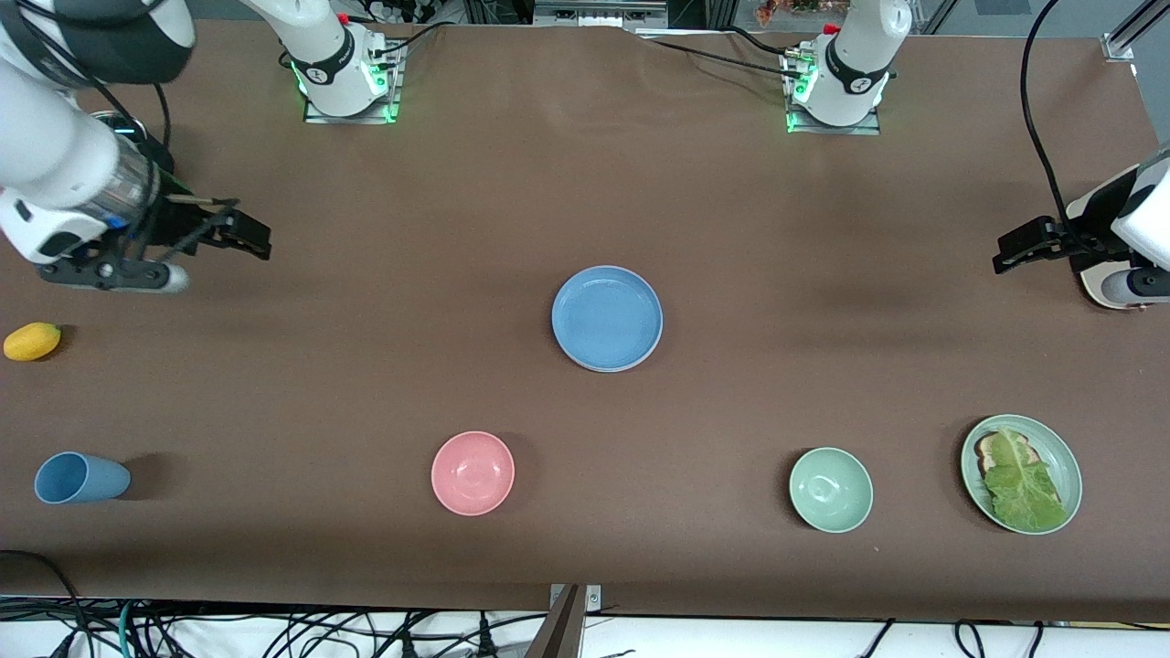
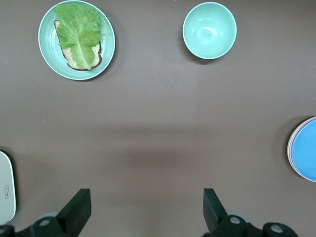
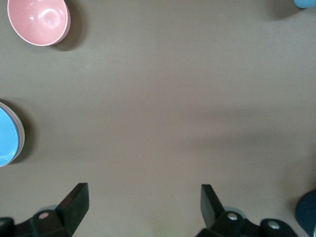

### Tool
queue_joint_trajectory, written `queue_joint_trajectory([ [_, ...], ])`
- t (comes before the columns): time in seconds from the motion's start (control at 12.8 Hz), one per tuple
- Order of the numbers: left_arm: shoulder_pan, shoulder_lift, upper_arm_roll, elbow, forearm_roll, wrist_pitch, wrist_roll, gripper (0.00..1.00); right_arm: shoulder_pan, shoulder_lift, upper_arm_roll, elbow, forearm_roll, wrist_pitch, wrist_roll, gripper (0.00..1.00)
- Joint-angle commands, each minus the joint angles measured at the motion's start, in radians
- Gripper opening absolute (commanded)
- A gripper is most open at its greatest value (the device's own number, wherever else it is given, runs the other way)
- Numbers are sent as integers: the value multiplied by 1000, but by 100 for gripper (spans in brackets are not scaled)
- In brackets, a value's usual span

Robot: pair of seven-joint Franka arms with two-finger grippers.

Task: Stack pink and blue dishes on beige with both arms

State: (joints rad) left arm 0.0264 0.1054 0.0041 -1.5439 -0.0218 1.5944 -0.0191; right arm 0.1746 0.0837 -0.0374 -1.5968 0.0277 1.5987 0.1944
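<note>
Blue plate (image 1: 607,318) sits mid-counter, topmost of a stack: in both wrist views a pink rim shows just under its edge, so the pink plate (image 2: 291,148) lies beneath it. You cannot make out a beige plate below from these views; it may be hidden under the two. Judged from that, the stacking looks done or nearly so.

Left gripper (image 1: 1024,249) hangs over bare counter (image 1: 585,183) toward the left arm's end from the stack, jaws spread wide, holding nothing. Right gripper (image 1: 239,233) hangs over the counter toward the right arm's end from the stack, jaws likewise wide and empty. Both are well apart from the stack, the left at rest, the right still moving.

Bystanders, all nearer the front camera than the stack: pink bowl (image 1: 473,472), green bowl (image 1: 831,489), green plate with lettuce on bread (image 1: 1021,472), blue cup (image 1: 80,477) on its side. A lemon (image 1: 32,341) lies near the right gripper.
</note>
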Motion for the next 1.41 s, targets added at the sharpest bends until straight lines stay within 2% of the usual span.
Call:
queue_joint_trajectory([
  [0.0, 4, 4, -1, 5, -23, 22, 21, 100, -46, -50, 28, -35, -11, -17, -65, 100],
  [0.55, 4, 4, -1, 2, -12, 35, 22, 100, -44, -39, 21, -8, -8, -22, -82, 100],
  [1.33, 4, 4, -3, 2, -13, 35, 21, 100, -44, -51, 19, 44, -8, -131, -85, 100],
])
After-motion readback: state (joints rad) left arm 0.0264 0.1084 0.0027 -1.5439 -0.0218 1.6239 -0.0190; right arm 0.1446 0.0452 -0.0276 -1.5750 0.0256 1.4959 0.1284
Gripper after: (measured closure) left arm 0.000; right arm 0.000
